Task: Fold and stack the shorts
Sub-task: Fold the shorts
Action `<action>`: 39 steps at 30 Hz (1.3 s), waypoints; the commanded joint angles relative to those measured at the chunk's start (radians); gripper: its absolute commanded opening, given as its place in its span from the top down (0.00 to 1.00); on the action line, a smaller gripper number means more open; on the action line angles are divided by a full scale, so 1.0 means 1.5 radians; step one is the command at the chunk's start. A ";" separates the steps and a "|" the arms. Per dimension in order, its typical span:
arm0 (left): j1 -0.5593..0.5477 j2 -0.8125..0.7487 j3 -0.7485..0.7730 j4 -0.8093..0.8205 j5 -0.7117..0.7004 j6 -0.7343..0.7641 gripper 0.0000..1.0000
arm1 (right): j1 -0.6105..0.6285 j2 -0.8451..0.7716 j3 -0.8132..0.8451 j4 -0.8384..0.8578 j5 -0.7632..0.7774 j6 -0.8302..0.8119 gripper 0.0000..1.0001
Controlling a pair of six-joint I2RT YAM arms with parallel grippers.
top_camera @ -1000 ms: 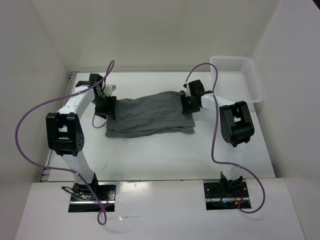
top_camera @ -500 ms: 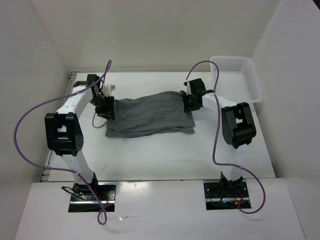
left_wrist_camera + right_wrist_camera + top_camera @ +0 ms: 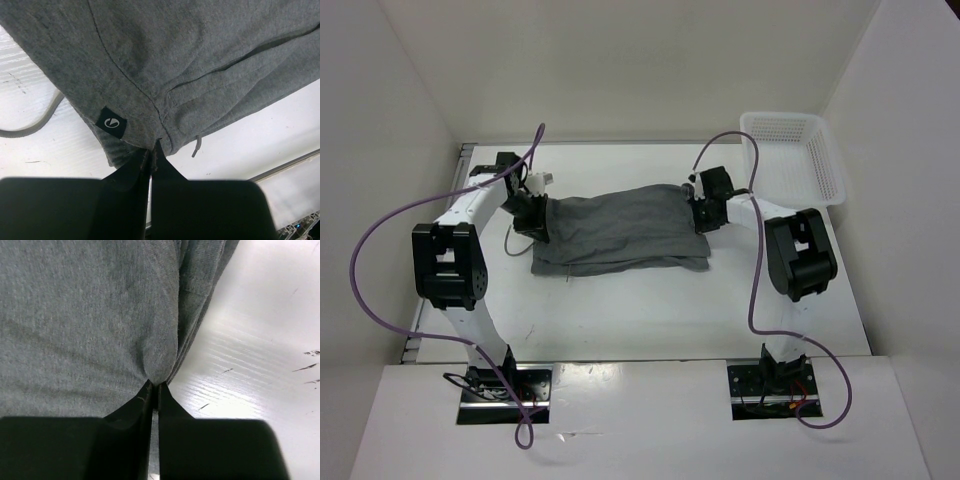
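Observation:
The grey shorts (image 3: 618,228) lie spread across the middle of the white table, folded in layers. At their left end my left gripper (image 3: 532,216) is shut on the fabric edge; in the left wrist view the cloth (image 3: 165,65) with a small black label (image 3: 111,122) and a drawstring end (image 3: 196,147) is pinched at the gripper (image 3: 154,149). My right gripper (image 3: 703,213) is shut on the right end of the shorts. Close up, the grey fabric (image 3: 90,325) bunches into the closed right gripper (image 3: 155,385).
A white mesh basket (image 3: 795,158) stands at the back right corner of the table (image 3: 650,310). White walls enclose the table on three sides. Purple cables loop from both arms.
Both grippers have closed on the ends of the shorts. The arms have shifted only slightly; the shorts lie where they were.

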 commanded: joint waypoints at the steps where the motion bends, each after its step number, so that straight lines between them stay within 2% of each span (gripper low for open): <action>1: 0.002 -0.019 -0.001 0.009 0.004 0.003 1.00 | -0.003 -0.043 0.001 0.020 0.000 -0.004 0.97; 6: 0.002 -0.073 0.005 0.022 -0.039 0.003 1.00 | -0.030 -0.077 0.029 0.006 0.014 -0.012 1.00; 13: 0.016 -0.159 0.011 0.022 -0.048 0.003 1.00 | -0.072 -0.163 0.042 -0.054 -0.038 -0.080 1.00; 17: 0.023 -0.183 -0.030 0.015 -0.042 0.003 1.00 | -0.078 -0.197 0.003 -0.090 -0.095 -0.139 1.00; 24: 0.029 -0.260 -0.122 0.023 -0.024 0.003 1.00 | -0.078 -0.243 -0.063 -0.130 -0.138 -0.222 1.00; 27: 0.029 -0.266 -0.170 0.005 -0.017 0.003 1.00 | -0.068 -0.252 -0.096 -0.139 -0.157 -0.239 1.00; 30: -0.002 -0.253 -0.198 -0.015 -0.072 0.003 1.00 | -0.019 -0.258 -0.125 -0.139 -0.157 -0.273 1.00; 37: -0.002 -0.220 -0.205 -0.054 -0.118 0.003 0.91 | 0.010 -0.265 -0.156 -0.133 -0.123 -0.298 1.00; 39: -0.002 -0.197 -0.205 -0.061 -0.125 0.003 0.87 | 0.010 -0.265 -0.175 -0.123 -0.116 -0.304 0.94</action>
